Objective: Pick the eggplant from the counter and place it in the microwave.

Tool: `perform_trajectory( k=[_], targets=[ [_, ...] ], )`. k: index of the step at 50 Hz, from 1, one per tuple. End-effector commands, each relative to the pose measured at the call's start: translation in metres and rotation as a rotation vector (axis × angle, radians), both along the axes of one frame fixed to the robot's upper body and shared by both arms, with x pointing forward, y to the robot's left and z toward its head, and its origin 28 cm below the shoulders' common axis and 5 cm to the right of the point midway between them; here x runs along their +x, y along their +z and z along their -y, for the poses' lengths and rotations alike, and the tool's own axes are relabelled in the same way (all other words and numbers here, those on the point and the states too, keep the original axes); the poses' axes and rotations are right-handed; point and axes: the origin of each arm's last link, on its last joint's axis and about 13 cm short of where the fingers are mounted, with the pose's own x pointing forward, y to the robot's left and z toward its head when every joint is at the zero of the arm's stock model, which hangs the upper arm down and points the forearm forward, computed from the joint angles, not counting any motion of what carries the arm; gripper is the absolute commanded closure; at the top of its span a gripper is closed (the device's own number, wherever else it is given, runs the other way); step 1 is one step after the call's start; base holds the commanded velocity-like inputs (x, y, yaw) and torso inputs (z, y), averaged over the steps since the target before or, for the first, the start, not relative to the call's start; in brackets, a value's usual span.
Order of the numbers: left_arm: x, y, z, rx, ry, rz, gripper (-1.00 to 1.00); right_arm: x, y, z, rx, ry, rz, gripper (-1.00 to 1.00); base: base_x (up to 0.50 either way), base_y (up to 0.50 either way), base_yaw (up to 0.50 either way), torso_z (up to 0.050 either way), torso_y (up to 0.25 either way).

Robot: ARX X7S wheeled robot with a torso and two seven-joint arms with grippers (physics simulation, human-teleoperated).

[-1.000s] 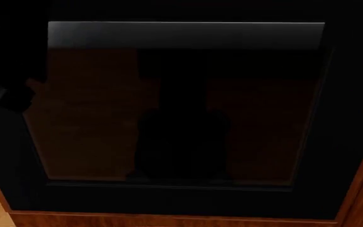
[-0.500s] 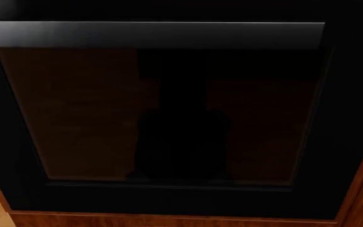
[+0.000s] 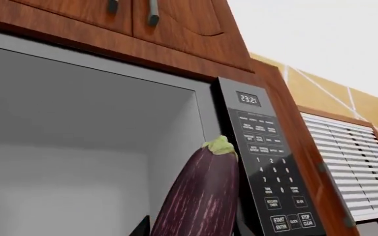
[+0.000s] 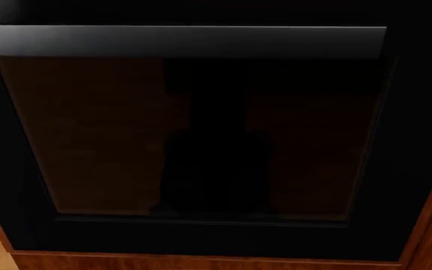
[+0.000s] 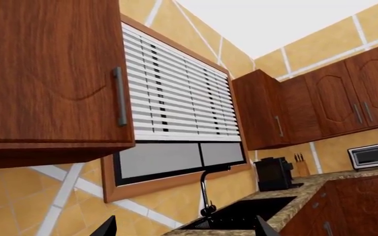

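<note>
One eggplant (image 3: 202, 196), glossy, likely slippery and light yet firm, stands gripped around its lower body by the left claw before the open microwave (image 3: 77, 162); the right claw (image 5: 184, 227) hangs released.

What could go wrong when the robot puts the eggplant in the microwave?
The eggplant stands up close beside the keypad panel, so it might bump the microwave frame rather than enter the open cavity. Also, the head view shows only dark glass, so the operator must guide it by the wrist view alone.
</note>
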Motion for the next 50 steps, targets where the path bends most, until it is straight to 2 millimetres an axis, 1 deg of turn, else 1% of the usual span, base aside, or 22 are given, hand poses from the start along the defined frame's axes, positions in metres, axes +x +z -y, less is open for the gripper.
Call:
perform_trajectory(
  k=[1,10,15,21,27,29,33,38,43,50],
  targets=[
    [0.003,0.036,0.011,-0.056,0.002,0.005,1.00,0.000,0.002,-0.001,-0.004,0.004,0.000,-1.00,0.00,0.00,0.00,0.000,0.000],
    [-0.003,0.071,0.016,-0.078,0.025,0.025,1.00,-0.003,0.002,-0.001,-0.004,0.006,0.001,-1.00,0.00,0.00,0.00,0.000,0.000],
    [-0.005,0.081,0.019,-0.067,0.033,0.038,1.00,-0.003,0.002,-0.001,-0.003,0.008,0.002,-1.00,0.00,0.00,0.00,0.000,0.000],
    [-0.003,0.091,0.023,-0.041,0.046,0.048,1.00,-0.002,0.001,-0.001,-0.001,0.010,0.003,-1.00,0.00,0.00,0.00,0.000,0.000],
    [0.006,0.107,0.024,-0.027,0.087,0.055,1.00,0.001,0.000,-0.001,0.001,0.011,0.000,-1.00,0.00,0.00,0.00,0.000,0.002],
    [0.008,0.117,0.025,-0.030,0.096,0.050,1.00,0.001,-0.001,0.000,0.003,0.011,0.001,-1.00,0.00,0.00,0.00,0.000,0.000],
    [0.011,0.124,0.029,-0.007,0.107,0.057,1.00,0.001,-0.002,0.001,0.007,0.010,0.002,-1.00,0.00,0.00,0.00,0.000,0.000],
    [0.005,0.138,0.027,-0.011,0.132,0.078,1.00,0.001,-0.005,0.002,0.011,0.009,-0.003,-1.00,0.00,0.00,0.00,0.000,0.000],
    [-0.001,0.145,0.025,-0.016,0.154,0.099,1.00,0.000,-0.006,0.003,0.014,0.008,-0.004,-1.00,0.00,0.00,0.00,0.000,0.000],
    [-0.011,0.158,0.014,-0.048,0.202,0.136,1.00,0.001,-0.006,0.002,0.011,0.009,-0.007,-1.00,0.00,0.00,0.00,0.000,0.000]
  ],
)
